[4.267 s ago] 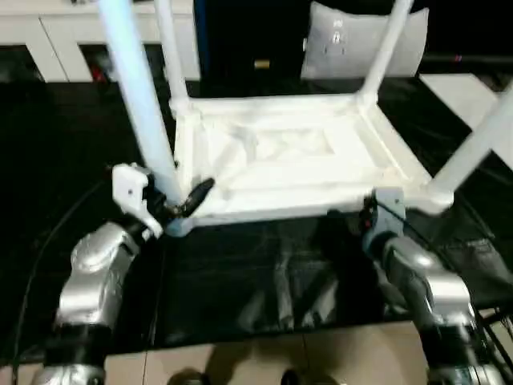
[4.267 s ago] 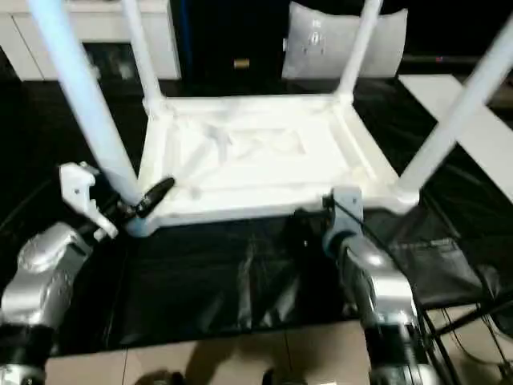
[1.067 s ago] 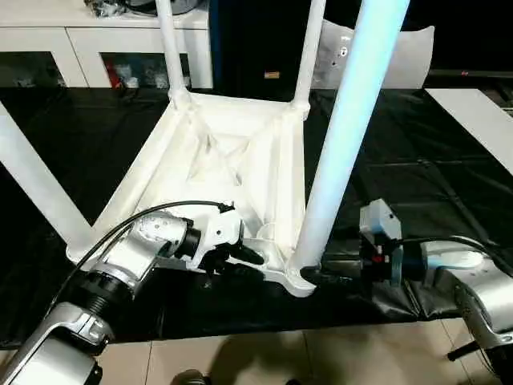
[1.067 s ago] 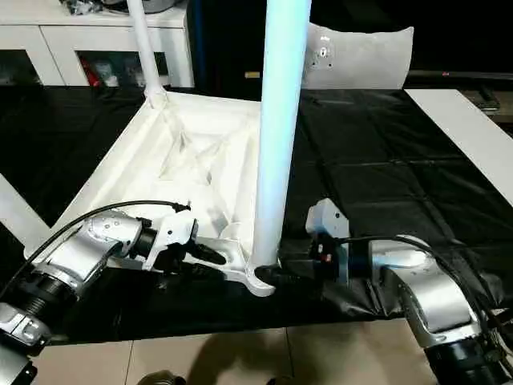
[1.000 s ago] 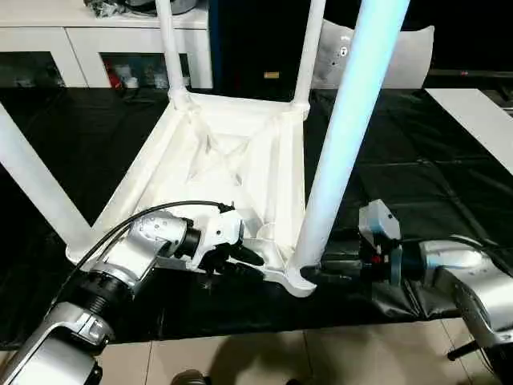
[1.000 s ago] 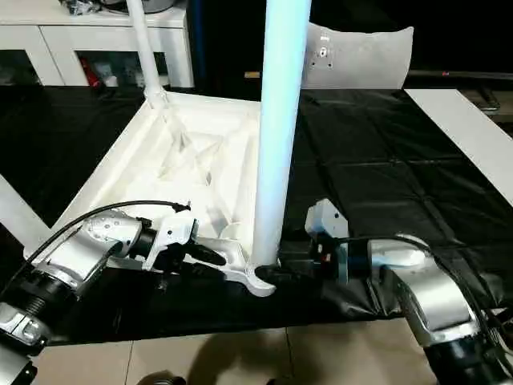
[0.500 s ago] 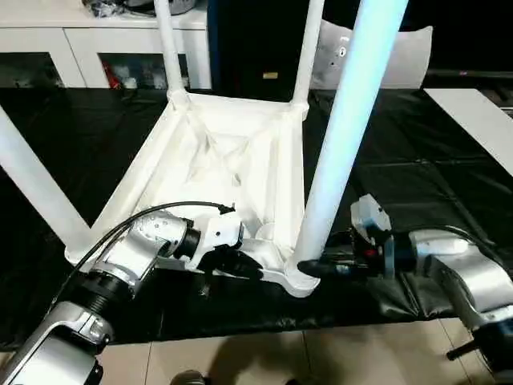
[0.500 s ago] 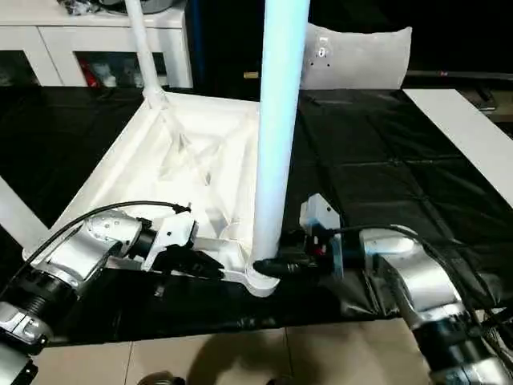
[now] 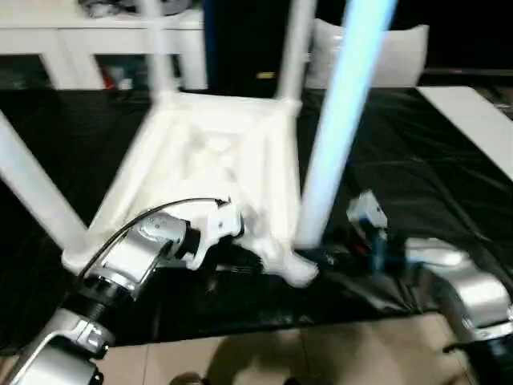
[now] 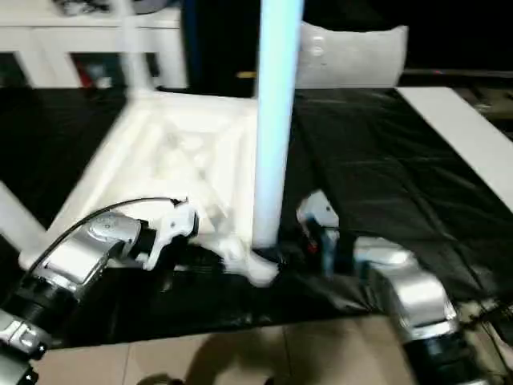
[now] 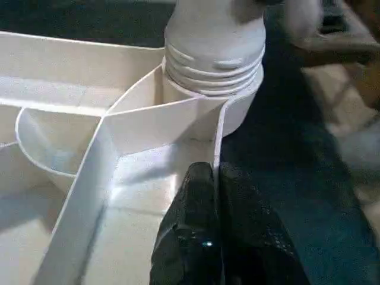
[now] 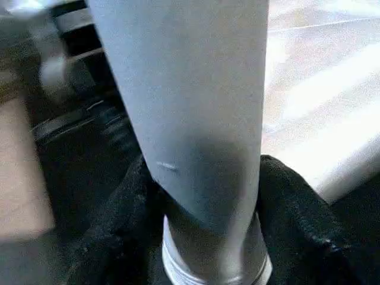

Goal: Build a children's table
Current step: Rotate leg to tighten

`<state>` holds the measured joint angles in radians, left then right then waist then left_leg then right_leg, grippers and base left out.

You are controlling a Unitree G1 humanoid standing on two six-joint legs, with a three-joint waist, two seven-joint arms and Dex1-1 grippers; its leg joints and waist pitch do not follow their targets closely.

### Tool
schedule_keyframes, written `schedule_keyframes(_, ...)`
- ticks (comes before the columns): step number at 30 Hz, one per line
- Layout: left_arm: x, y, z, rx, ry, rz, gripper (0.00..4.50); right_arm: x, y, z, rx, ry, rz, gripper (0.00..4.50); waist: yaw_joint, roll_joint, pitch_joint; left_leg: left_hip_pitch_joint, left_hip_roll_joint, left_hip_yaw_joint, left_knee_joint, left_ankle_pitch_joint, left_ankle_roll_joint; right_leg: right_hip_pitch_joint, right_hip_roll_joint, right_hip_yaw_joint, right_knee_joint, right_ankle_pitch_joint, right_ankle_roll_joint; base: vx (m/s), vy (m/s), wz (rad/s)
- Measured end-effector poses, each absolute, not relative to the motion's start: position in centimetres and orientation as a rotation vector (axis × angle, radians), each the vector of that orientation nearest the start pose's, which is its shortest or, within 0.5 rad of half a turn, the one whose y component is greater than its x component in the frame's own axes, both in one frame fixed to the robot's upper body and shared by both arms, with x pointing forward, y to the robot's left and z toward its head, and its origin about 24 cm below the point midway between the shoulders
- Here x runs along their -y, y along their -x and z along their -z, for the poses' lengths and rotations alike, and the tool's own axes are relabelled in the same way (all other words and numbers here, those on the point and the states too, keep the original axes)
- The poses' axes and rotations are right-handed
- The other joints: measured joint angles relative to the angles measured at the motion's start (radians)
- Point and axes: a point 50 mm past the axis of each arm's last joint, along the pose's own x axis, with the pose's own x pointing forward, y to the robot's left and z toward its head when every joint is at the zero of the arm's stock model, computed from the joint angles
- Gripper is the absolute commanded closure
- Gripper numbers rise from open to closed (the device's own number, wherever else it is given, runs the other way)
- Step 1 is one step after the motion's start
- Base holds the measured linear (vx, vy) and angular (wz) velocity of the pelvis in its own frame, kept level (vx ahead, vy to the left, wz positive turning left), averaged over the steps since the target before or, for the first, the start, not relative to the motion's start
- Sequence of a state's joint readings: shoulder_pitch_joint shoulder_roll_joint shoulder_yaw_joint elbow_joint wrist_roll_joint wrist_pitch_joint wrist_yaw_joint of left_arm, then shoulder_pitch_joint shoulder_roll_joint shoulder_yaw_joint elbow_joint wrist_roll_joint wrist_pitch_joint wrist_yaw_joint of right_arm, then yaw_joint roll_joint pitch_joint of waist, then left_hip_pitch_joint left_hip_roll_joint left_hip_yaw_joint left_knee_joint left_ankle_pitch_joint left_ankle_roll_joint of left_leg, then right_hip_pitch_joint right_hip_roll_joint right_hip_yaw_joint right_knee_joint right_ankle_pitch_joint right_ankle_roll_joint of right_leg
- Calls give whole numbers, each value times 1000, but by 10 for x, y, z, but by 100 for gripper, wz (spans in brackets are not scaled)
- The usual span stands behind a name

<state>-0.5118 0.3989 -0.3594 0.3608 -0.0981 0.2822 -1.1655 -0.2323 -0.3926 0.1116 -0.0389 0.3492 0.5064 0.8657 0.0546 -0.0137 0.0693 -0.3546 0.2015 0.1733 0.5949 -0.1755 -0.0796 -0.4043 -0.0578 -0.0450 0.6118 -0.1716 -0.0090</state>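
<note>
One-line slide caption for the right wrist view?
Right pincer clasps the near leg just above its threaded base, upturned tabletop behind.

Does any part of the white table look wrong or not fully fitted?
Yes, one leg. The children's table lies upside down with legs in its sockets; the nearest leg is not yet fully screwed into its corner socket.
</note>
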Motion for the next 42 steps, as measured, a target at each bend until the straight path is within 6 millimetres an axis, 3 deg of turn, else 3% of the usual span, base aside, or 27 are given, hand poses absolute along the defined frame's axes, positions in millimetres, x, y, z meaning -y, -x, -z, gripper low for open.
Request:
schedule_keyframes(2, -106, -300, -54, -455, -285, 1262, 450, 139, -274, -70, -295, -57, -831, 253, -23, 0, 0, 0, 0, 0, 0, 0, 0, -1, 0, -1, -2, 0, 0, 0, 0, 0)
schedule_keyframes(6, -83, -302, -52, -445, -254, 1133, 450, 131, -283, -68, -278, -88, -577, 254, -34, 1, 0, -2, -3, -2, -1, 0, 0, -4, -1, -1, -4, 0, 0, 0, 0, 0)
schedule_keyframes(9, -59, -307, -52, -414, -260, 1014, 450, 119, -297, -70, -257, -113, -346, 254, -33, 4, -1, -3, -7, -4, -3, 0, 0, -9, -2, 1, -4, 0, 0, 0, 0, 0)
schedule_keyframes(10, -55, -308, -53, -404, -261, 999, 450, 119, -299, -71, -249, -106, -316, 199, -32, 4, -1, -5, -8, -4, -4, 0, 0, -10, -3, 1, -4, 0, 0, 0, 0, 0)
schedule_keyframes(15, -47, -308, -55, -386, -268, 986, 450, 117, -300, -72, -215, -100, -284, 165, -18, 6, -2, -13, -9, -5, -6, -2, 2, -14, -3, 3, -5, 2, 1, 0, 0, 0)
schedule_keyframes(25, -68, -305, -57, -369, -349, 1109, 450, 158, -281, -69, -207, 3, -581, 68, 0, 8, -2, -13, -8, -5, -10, -2, 2, -14, -2, 2, -5, 1, 1, 0, 0, 0)
schedule_keyframes(28, -81, -301, -56, -355, -381, 1192, 450, 180, -275, -76, -208, 81, -712, 49, 5, 8, -1, -13, -8, -5, -9, -2, 2, -12, -2, 2, -5, 2, 1, 0, 0, 0)
schedule_keyframes(32, -91, -298, -56, -356, -421, 1267, 450, 183, -270, -81, -200, 99, -881, 49, 10, 9, -1, -11, -8, -5, -7, -2, 2, -11, -3, 1, -5, 2, 1, 0, 0, 0)
schedule_keyframes(36, -97, -292, -56, -357, -471, 1390, 450, 190, -265, -85, -221, 122, -1057, 49, 33, 8, -2, -11, -8, -5, -5, -2, 3, -9, -3, 1, -5, 2, 1, 0, 0, 0)
schedule_keyframes(42, -106, -284, -58, -368, -511, 1550, 450, 191, -261, -84, -280, 130, -1254, 116, 53, 6, -3, -11, -8, -4, -4, -2, 3, -8, -4, 1, -5, 3, -2, 0, 0, 0)
